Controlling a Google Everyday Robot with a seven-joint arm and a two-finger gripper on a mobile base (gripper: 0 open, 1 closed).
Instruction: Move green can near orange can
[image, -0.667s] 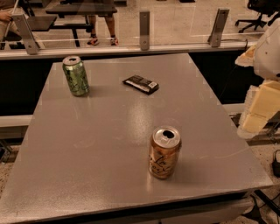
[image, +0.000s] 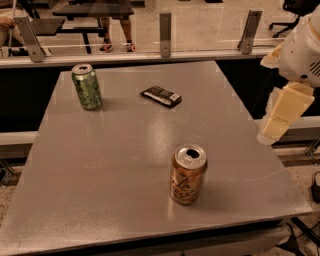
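Note:
The green can (image: 86, 86) stands upright at the far left of the grey table (image: 115, 160). The orange can (image: 188, 174) stands upright near the front, right of centre, with its top opened. The two cans are far apart. My gripper (image: 281, 116) hangs off the table's right edge, level with its middle, well away from both cans and holding nothing.
A flat black packet (image: 160, 96) lies at the far middle of the table, between the green can and the right side. A rail with metal posts (image: 165, 34) and a glass screen runs behind the far edge. Other tables and a person's legs stand beyond.
My gripper has shifted slightly left at the table's right edge. The cans and the packet have not moved.

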